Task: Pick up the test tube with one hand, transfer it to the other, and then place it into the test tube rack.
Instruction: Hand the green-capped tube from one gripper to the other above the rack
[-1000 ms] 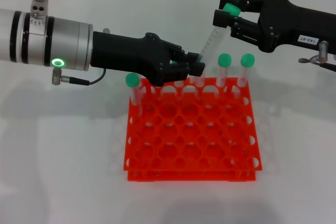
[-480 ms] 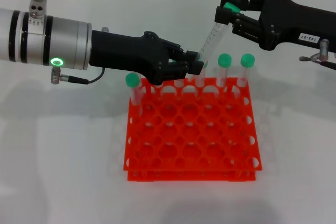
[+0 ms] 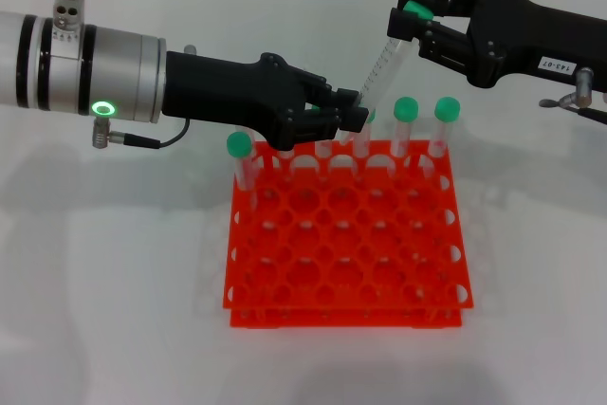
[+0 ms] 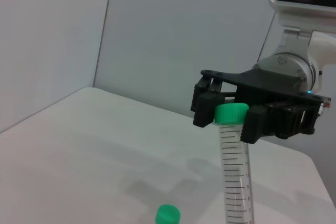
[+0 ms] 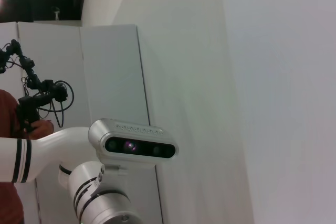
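Note:
The test tube (image 3: 384, 64), clear with a green cap, hangs tilted in the air above the back edge of the orange-red test tube rack (image 3: 341, 315). My left gripper (image 3: 353, 109), unlabelled and on the silver wrist with the green light, is shut on the tube's lower end. My right gripper (image 3: 410, 14), with the white label, has its fingers closed on either side of the green cap. In the left wrist view the tube (image 4: 234, 171) stands upright with the right gripper (image 4: 231, 118) clamped on its cap. The right wrist view shows none of these.
Other green-capped tubes stand in the rack's back row at the left (image 3: 239, 145) and the right (image 3: 406, 109) (image 3: 447, 108). One cap (image 4: 168, 215) also shows in the left wrist view. White table (image 3: 114, 282) surrounds the rack.
The tube and both grippers have barely moved. The right gripper's fingers have settled around the green cap.

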Robot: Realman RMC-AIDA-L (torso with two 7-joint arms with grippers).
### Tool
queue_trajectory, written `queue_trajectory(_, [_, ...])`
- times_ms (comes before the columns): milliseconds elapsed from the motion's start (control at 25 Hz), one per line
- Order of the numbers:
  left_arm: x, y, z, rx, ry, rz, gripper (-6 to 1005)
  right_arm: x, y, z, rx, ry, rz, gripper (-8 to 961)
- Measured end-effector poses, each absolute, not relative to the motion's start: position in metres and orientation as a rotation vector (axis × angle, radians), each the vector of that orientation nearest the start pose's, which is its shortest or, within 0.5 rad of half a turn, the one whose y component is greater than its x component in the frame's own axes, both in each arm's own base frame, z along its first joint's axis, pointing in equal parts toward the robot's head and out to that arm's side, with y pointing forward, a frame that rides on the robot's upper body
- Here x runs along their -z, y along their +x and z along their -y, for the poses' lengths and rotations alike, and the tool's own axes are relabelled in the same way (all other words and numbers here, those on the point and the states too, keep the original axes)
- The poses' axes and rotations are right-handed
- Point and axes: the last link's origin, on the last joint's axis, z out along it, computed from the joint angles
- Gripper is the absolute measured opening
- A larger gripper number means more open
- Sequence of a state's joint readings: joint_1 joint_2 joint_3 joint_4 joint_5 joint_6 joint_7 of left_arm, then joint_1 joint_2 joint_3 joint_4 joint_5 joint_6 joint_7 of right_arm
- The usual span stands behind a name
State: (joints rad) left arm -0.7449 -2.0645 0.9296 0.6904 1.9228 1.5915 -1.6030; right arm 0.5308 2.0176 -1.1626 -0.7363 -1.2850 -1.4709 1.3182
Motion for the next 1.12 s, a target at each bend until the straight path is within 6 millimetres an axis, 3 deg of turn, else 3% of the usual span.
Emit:
queue_trajectory(440, [0.0169, -0.1639, -0.3654, 0.686, -3.02, 0.483, 173, -0.0204, 0.177, -0.3593, -1.143, -2.603, -0.275, 281])
queue_trajectory(640, [0.0169, -0.1639, -0.3654, 0.686, -3.019, 0.483, 37, -0.0201, 0.1766, -0.3594, -1.143, -2.604, -0.273, 280])
queue_trajectory(1120, [0.0158, -0.1629, -0.3656, 0.688, -3.02, 0.475, 64, -0.0211, 0.1778, -0.3586, -1.148, -2.6, -0.275, 281])
